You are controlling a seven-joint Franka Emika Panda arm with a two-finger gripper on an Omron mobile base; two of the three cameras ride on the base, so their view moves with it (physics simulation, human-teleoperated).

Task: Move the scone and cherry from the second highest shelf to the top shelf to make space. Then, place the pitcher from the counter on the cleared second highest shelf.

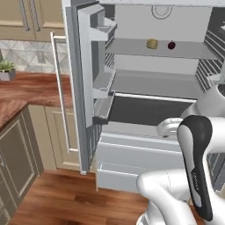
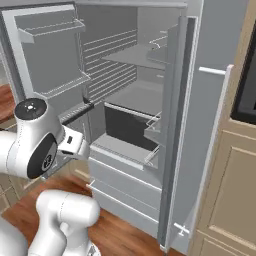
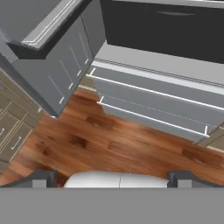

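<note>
The fridge stands open, its pale grey matte panels stacked inside. On the highest shelf point(image 1: 132, 49) sit the scone point(image 1: 152, 43) — a lumpy golden-tan lump — and, just to its right but apart from it, the small, round, dark red cherry point(image 1: 171, 45). The top shelf point(image 2: 132, 58) is seen in the right base view. The reddish-brown wood-grain counter point(image 1: 30, 88) runs off left, bearing a small potted plant point(image 1: 7, 70). The gripper point(image 3: 113, 178) points down at the glossy wooden floor point(image 3: 109, 144) before the ribbed grey freezer drawers point(image 3: 157, 96) — jaws spread wide, holding nothing, well below and apart from scone and cherry.
</note>
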